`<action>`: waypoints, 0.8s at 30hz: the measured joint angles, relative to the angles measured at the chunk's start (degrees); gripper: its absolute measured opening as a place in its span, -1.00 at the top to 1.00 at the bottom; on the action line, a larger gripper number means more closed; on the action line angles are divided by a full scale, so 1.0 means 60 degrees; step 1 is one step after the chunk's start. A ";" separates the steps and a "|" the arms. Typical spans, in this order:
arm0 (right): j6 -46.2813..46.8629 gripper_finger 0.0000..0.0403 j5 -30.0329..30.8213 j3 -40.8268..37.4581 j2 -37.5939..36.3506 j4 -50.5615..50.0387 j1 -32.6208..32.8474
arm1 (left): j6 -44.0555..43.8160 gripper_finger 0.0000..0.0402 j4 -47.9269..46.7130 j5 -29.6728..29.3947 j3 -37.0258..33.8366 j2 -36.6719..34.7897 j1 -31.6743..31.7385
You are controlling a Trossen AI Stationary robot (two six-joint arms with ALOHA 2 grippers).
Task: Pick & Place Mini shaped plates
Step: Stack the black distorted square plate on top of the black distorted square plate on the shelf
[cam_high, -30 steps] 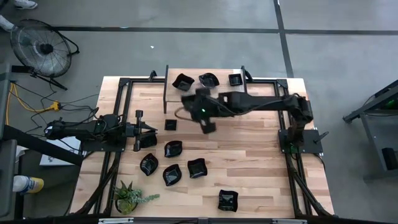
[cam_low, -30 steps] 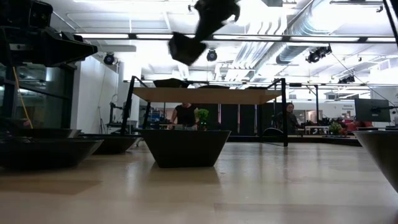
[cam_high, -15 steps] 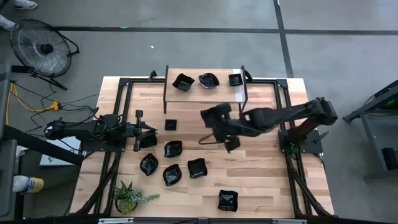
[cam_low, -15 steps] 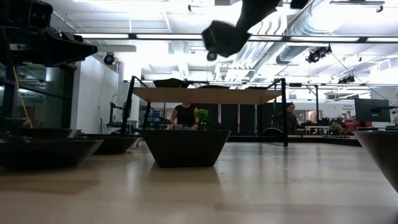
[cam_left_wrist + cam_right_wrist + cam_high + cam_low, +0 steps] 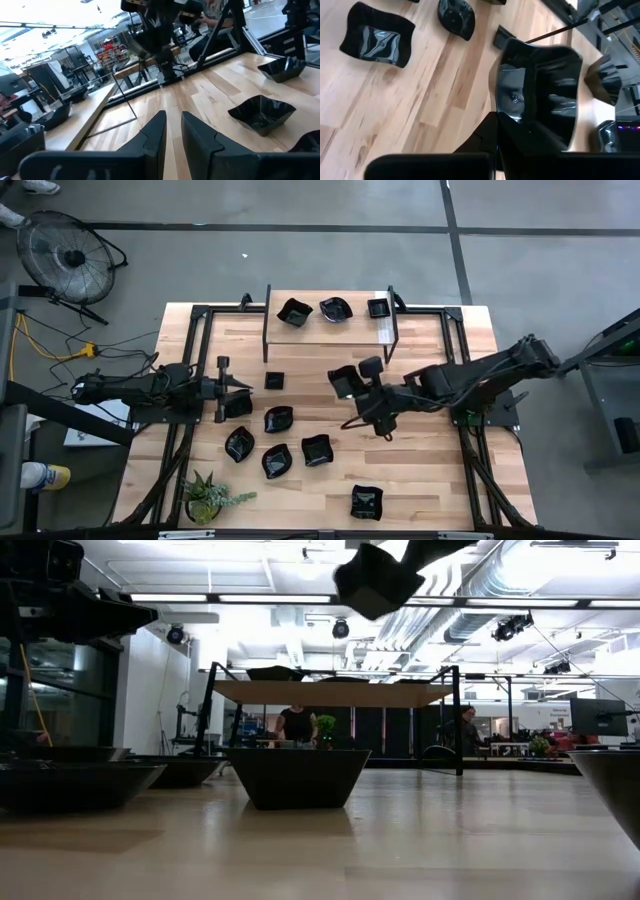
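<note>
High view: the right gripper (image 5: 352, 383) hangs over the middle of the wooden table (image 5: 430, 470), its arm stretching in from the right of the frame. Its jaws are clenched on a glossy black rounded-square plate (image 5: 344, 379); in the right wrist view this held plate (image 5: 540, 95) fills the centre, pinched at its rim, and in the low view it hangs high at the upper centre (image 5: 376, 580).

The left gripper (image 5: 238, 387) is held above the left side of the table, its fingers (image 5: 155, 135) a narrow gap apart and holding nothing that shows.

On the raised shelf (image 5: 365, 330) at the upper centre sit three mini plates: a wavy-edged one (image 5: 294, 311), a rounded one (image 5: 335, 309) and a small square (image 5: 378, 308). Below the shelf, left of centre, lie a small square plate (image 5: 275, 380) and a loose group of five dishes (image 5: 278, 419) (image 5: 239, 444) (image 5: 275, 461) (image 5: 316, 449). Another plate (image 5: 367, 502) sits alone near the lower edge. A green potted plant (image 5: 207, 497) stands at the lower left corner.
</note>
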 joint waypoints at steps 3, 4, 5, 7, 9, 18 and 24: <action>0.0220 1.00 -0.0213 -0.0116 -0.0004 -0.0038 0.0001 | 0.0004 0.72 -0.0008 -0.0039 0.0004 0.0004 0.0000; 0.0343 1.00 -0.0284 -0.0123 -0.0004 -0.0107 0.0008 | 0.0004 0.72 -0.0013 -0.0048 0.0004 0.0004 0.0000; 0.0461 1.00 -0.0355 -0.0123 -0.0004 -0.0129 0.0034 | 0.0004 0.72 0.0031 -0.0052 0.0004 0.0004 0.0000; 0.0506 1.00 -0.0358 -0.0123 -0.0004 -0.0114 0.0080 | 0.0004 0.72 0.0091 -0.0062 0.0004 0.0004 0.0000; 0.0380 1.00 -0.0364 -0.0123 -0.0004 -0.0097 0.0132 | 0.0035 0.72 0.0316 -0.0268 0.0007 0.0004 0.0000; 0.0173 1.00 -0.0337 -0.0123 -0.0004 0.0057 0.0178 | -0.0206 0.72 0.0548 -0.1657 0.0276 0.0120 -0.0002; -0.0209 1.00 -0.0603 -0.0123 -0.0004 0.0128 0.0150 | 0.1327 0.72 0.1766 -0.0622 0.0613 0.0578 0.0000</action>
